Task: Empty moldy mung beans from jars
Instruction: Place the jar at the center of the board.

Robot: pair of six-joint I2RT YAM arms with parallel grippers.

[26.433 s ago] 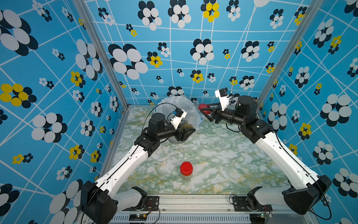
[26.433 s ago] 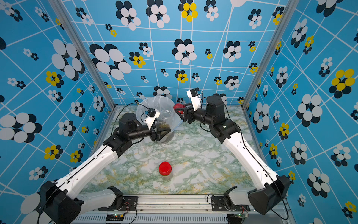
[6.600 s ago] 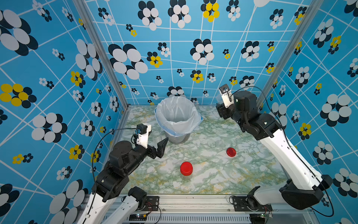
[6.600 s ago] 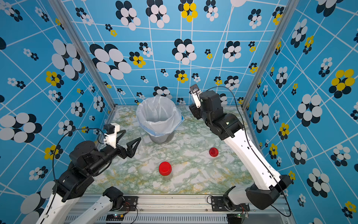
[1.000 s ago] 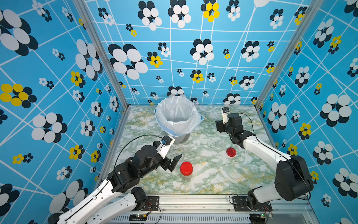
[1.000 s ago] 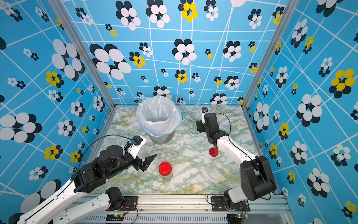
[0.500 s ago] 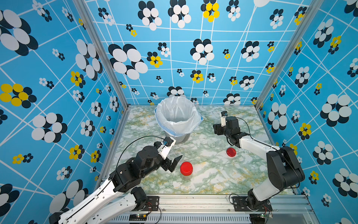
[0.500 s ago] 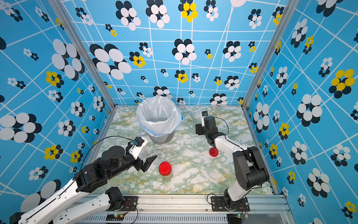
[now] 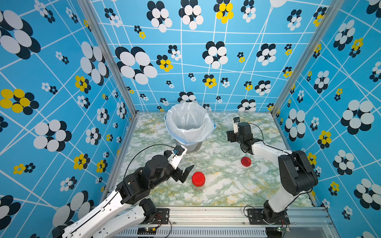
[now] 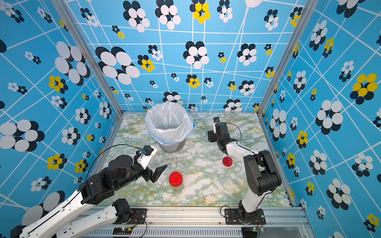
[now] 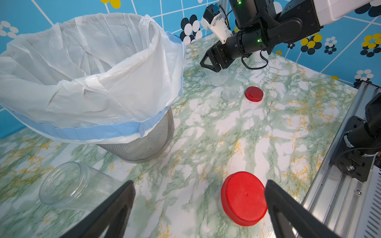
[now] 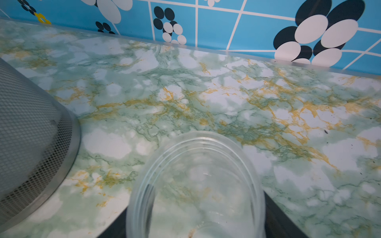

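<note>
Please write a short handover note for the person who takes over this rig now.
Left gripper open, hovering beside the red-lidded jar at the front. Right gripper shut on an empty clear jar, low beside the bin.
Another empty jar lies on its side by the bin; a loose red lid lies on the table.
Done: two jars emptied. Left: uncap and empty the red-lidded jar; its contents are hidden.

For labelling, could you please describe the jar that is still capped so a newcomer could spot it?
From the white-bagged mesh bin, come toward the front rail. The capped jar stands beside the open left gripper. It alone wears its red cap; the other red lid lies loose.
</note>
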